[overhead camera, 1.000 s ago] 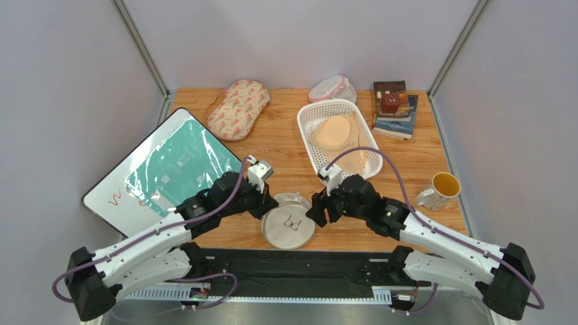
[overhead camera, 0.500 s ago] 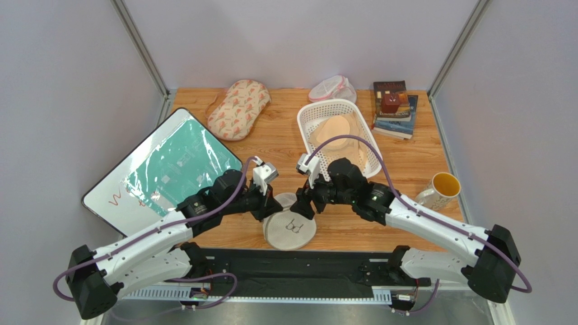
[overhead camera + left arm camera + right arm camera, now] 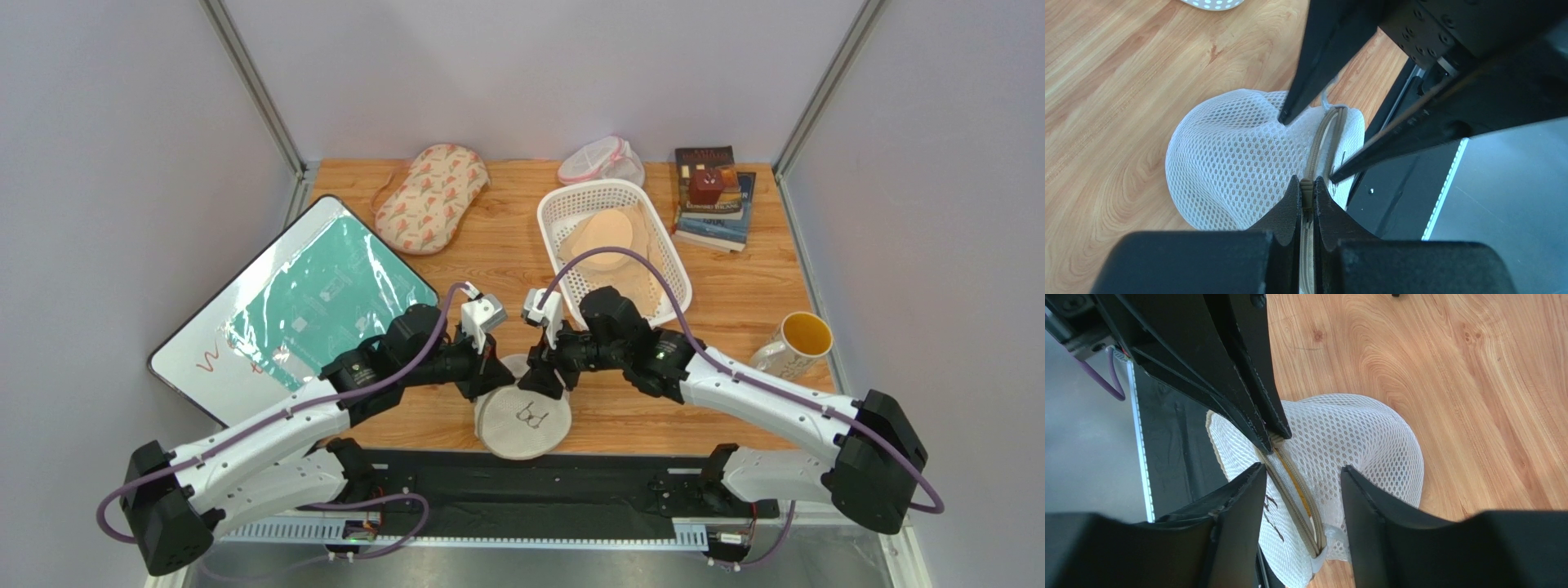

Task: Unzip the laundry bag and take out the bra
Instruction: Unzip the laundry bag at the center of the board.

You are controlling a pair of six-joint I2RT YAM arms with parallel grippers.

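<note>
The round cream mesh laundry bag [image 3: 525, 420] with a black bra icon sits at the table's near edge, tipped up at its far side. My left gripper [image 3: 496, 373] is shut on the tan zipper pull [image 3: 1308, 185] at the bag's seam [image 3: 1229, 153]. My right gripper [image 3: 541, 371] is open, with its fingers [image 3: 1364, 502] on either side of the zip's end on the bag [image 3: 1352, 441]. The zip is open a short way. A thin mustard-yellow sliver of the bra [image 3: 1296, 481] shows in the gap; the rest is hidden inside.
A white basket [image 3: 547, 230] with a pale peach bra [image 3: 601, 239] stands behind the grippers. An oval patterned bag [image 3: 432, 196], a small pink-trimmed mesh bag [image 3: 599, 159], books [image 3: 711, 196], a yellow-lined mug [image 3: 797, 343] and a whiteboard [image 3: 301, 306] lie around. A black strip runs along the near edge.
My right gripper has moved left onto the bag's far edge, next to the left gripper. The bag's far side has lifted and the bag has shifted slightly.
</note>
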